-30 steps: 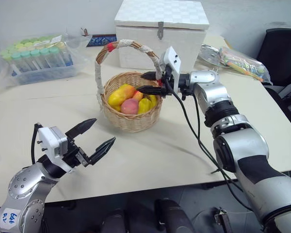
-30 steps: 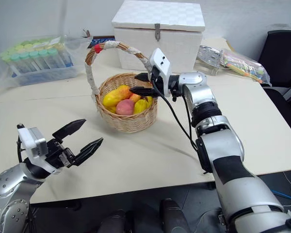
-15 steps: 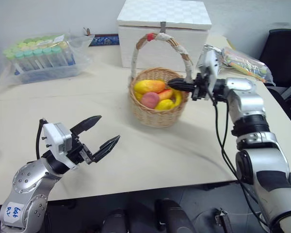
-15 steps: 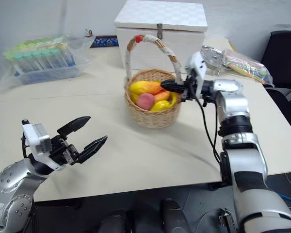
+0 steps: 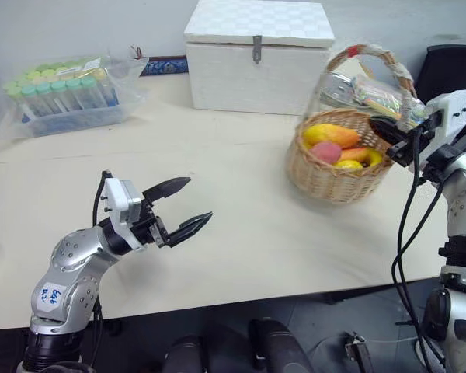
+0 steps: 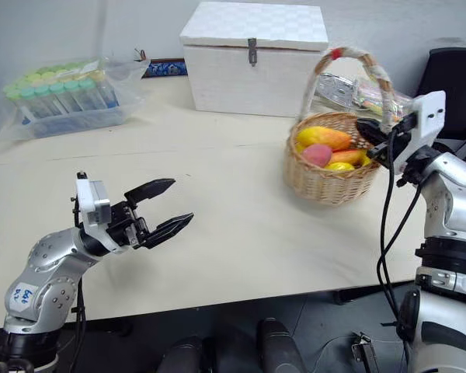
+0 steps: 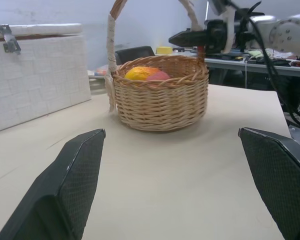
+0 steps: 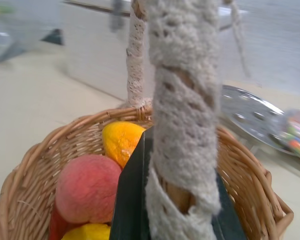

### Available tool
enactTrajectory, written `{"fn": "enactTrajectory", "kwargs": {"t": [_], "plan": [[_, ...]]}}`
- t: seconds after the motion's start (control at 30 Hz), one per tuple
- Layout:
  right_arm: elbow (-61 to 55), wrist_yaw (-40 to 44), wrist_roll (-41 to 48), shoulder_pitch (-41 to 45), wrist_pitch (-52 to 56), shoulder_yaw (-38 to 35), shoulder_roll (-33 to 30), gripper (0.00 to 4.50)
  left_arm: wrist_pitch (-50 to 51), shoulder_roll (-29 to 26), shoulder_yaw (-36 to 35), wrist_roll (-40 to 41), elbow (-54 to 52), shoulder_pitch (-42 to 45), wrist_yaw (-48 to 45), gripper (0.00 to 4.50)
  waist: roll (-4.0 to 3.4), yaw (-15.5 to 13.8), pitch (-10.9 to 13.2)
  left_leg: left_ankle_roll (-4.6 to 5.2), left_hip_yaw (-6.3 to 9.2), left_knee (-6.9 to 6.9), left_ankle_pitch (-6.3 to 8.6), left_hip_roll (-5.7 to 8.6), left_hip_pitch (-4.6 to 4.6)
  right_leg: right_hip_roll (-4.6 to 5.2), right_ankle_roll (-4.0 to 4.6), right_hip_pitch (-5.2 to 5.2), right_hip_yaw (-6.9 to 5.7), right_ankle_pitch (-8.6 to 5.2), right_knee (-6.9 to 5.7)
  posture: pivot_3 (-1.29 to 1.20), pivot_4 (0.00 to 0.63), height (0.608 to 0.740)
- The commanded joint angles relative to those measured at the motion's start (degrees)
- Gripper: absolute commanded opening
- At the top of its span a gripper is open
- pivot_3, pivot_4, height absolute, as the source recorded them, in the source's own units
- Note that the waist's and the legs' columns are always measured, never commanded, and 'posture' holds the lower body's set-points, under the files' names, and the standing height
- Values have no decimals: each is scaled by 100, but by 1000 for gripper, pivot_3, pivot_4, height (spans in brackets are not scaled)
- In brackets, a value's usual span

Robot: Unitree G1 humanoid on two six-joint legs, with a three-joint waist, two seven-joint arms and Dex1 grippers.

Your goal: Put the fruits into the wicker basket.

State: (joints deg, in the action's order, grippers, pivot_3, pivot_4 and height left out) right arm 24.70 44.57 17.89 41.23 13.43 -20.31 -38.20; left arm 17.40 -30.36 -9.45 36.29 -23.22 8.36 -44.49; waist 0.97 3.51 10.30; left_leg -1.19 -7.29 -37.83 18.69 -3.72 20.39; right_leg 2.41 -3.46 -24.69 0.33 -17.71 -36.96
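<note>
Gripping the wicker basket (image 5: 338, 167) handle in my right pincer (image 5: 388, 132), clamped tight, peach (image 5: 327, 152) and mango (image 5: 334, 135) inside; left pincer (image 5: 188, 207) gapes wide, empty, over the counter (image 5: 241, 233)

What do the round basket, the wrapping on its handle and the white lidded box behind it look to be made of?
The round tan basket looks like woven wicker, matte: interlaced strands show all round its wall. The white wrapping on its arched handle looks like crocheted or lace fabric, with an open knit pattern. The white lidded box shows a woven checker texture and a metal latch; its material is unclear, perhaps painted weave.
</note>
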Motion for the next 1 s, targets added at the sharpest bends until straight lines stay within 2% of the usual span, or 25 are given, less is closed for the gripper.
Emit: {"fn": "enactTrajectory", "kwargs": {"t": [0.03,0.27,0.47,0.57,0.7,0.83,1.0], "plan": [[602,-362,-282,230,-987,9,5,20,-124,11,24,-38,15,111,-59,4500,0,1,0,0,-4,0,0,0,-2,0,0,0,3,0,-1,0,150,740],[1684,-411,-449,417,-1363,193,-19,20,-99,0,-13,-30,-87,60,-32,4500,0,13,0,-1,-12,-1,-1,-2,-18,0,-2,13,9,1,-2,0,150,740],[1199,482,-14,90,-992,85,-479,1542,-39,-125,-180,17,-243,-190,-17,4500,-1,-26,1,-1,-11,-2,0,-2,-15,1,-3,12,10,2,-1,0,150,740],[724,873,94,-319,-826,33,-806,2639,1,-241,-307,52,-251,-325,-67,4500,-4,-47,2,0,-9,-2,0,-2,-10,3,-3,10,8,2,1,0,150,740],[245,1449,296,-967,-936,-154,-1256,3874,8,-432,-536,81,-247,-631,-176,4500,-4,-49,2,4,-8,-2,2,-1,-13,5,-4,15,7,2,5,0,150,740],[76,1884,680,-1411,-1028,-447,-1351,3874,-82,-602,-745,1,-223,-1055,-343,4500,-3,-28,3,5,-8,-2,4,-2,-15,3,-5,17,7,2,7,0,150,740],[-584,2934,412,-2551,-1966,160,-1237,3874,-761,-881,-927,-674,-94,-2033,-749,4500,-3,-21,2,3,-12,11,6,-6,-22,0,-2,16,8,0,11,0,150,740]]}}
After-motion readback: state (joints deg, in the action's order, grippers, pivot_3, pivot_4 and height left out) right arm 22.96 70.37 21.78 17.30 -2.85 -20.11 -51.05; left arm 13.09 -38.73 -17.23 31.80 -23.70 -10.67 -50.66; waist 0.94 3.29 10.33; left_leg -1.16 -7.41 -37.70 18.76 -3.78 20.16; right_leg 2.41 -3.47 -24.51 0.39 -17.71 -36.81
